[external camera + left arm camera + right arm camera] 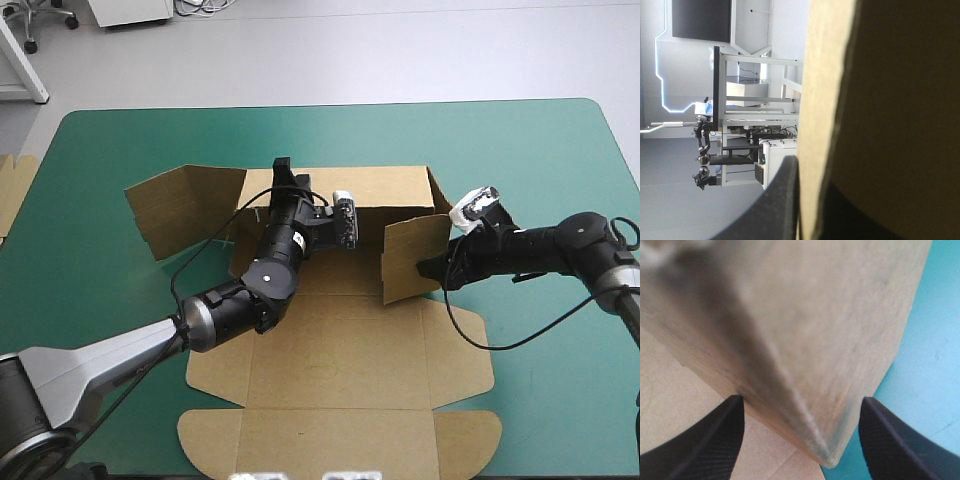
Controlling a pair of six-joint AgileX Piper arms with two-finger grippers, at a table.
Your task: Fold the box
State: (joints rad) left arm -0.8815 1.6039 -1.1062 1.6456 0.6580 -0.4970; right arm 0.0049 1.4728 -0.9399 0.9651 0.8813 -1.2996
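The box (340, 370) is laid at the middle of the teal-green table (560, 150), its far wall raised. That wall's top edge is pinched between the left gripper's (288, 175) black fingers (780, 200). The right gripper (428, 268) is partly open, with the corner of the raised right flap between its fingers (715, 440).

The left arm reaches forward, its gripper (290, 176) pinching the box (400, 188), while the right arm comes in low, its gripper (430, 268) pointing left with fingers apart.
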